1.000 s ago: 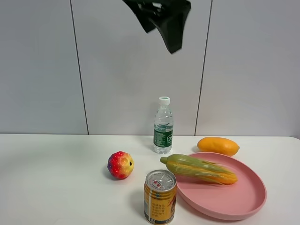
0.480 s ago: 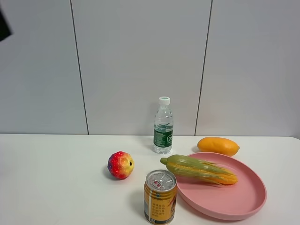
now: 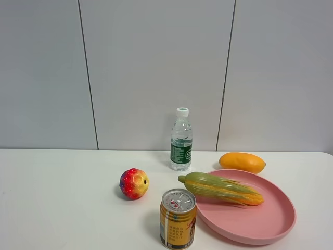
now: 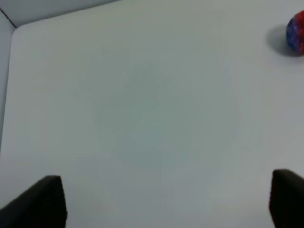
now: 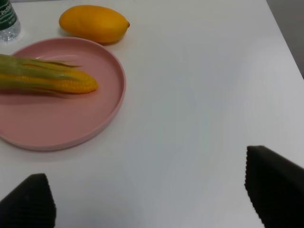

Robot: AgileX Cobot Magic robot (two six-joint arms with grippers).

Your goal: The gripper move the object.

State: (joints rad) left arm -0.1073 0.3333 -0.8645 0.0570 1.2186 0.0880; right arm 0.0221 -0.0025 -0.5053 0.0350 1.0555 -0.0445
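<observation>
The corn cob (image 3: pixel 221 188), yellow kernels in green husk, lies across the pink plate (image 3: pixel 260 225) at the right front of the table. The right wrist view shows it too (image 5: pixel 47 80), on the plate (image 5: pixel 95 124). My right gripper (image 5: pixel 152 197) is open and empty over bare table, apart from the plate. My left gripper (image 4: pixel 166 202) is open and empty over bare table far from the corn. Neither gripper shows in the exterior view.
An orange-yellow mango (image 3: pixel 242 162) lies behind the plate. A water bottle (image 3: pixel 181 139) stands at the back middle. A red-yellow ball fruit (image 3: pixel 133 183) sits left of the corn. A yellow can (image 3: pixel 177 219) stands at the front, touching the plate's left rim.
A black arm part at the top middle of the exterior view swung to the left edge and has left the view. The corn and other objects have not moved.
</observation>
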